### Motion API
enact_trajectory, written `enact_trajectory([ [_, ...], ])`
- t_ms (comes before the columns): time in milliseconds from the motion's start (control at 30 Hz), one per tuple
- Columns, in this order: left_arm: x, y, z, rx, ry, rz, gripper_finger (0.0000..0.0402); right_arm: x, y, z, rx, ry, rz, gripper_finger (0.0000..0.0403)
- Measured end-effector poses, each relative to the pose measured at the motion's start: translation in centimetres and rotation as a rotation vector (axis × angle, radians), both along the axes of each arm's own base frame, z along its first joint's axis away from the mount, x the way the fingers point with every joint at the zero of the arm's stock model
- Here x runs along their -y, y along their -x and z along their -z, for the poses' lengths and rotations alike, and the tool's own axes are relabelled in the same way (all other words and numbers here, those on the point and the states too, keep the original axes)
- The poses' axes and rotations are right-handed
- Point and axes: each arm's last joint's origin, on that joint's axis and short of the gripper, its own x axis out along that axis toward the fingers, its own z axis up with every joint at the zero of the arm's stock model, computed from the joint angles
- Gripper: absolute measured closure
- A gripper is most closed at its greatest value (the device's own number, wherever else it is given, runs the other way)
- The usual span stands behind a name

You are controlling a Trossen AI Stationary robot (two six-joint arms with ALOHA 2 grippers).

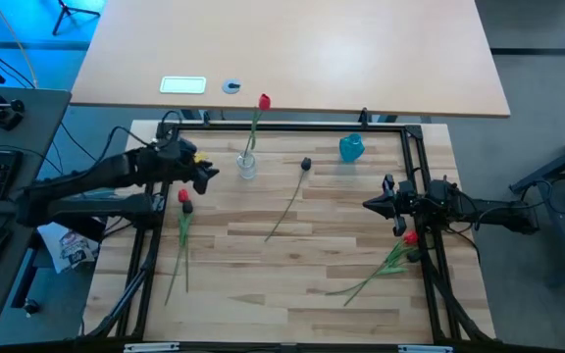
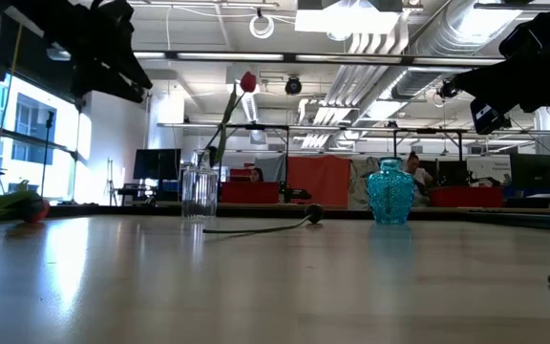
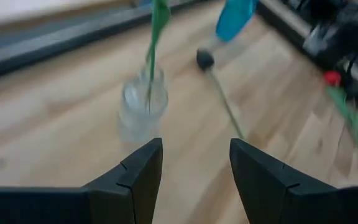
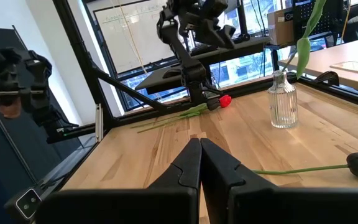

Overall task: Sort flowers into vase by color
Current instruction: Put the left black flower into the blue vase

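**Clearance check**

Back edge is crowded: clear vase [image 1: 247,165] with a tall red flower [image 1: 264,101] leaning out the top, blue vase [image 1: 351,148] further right, open lane between them. A black flower [image 1: 305,164] lies slanted across mid-table. Left flowers [image 1: 183,202] sit just beside the left gripper [image 1: 207,175], fingers apart. Right flowers [image 1: 409,238] lie under the right gripper [image 1: 377,204], closed. Front centre boards are bare.

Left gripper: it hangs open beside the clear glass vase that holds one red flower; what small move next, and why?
Probably swing the left gripper, open and empty, toward the red-headed flower lying on the wooden table just below it: the clear glass vase already holds a red flower.
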Motion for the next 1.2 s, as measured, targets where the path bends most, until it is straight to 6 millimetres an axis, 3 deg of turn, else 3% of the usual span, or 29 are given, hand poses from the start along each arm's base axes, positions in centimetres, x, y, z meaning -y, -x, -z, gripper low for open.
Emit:
enact_trajectory([
  [300,3.8,-1.6,2.8,-0.338,0.324,0.069,0.0227,0.0,0.0,0.0,-0.001,0.0,0.0,0.0402],
  [767,12.5,-2.1,7.8,-0.849,0.554,-0.057,0.0227,0.0,0.0,0.0,0.0,0.0,0.0,0.0402],
  [967,13.8,-1.8,9.1,-0.951,0.509,-0.101,0.0227,0.0,0.0,0.0,0.0,0.0,0.0,0.0402],
  [1200,13.1,-0.6,11.7,-0.996,0.48,-0.129,0.0227,0.0,0.0,0.0,-0.001,0.0,0.0,0.0402],
])
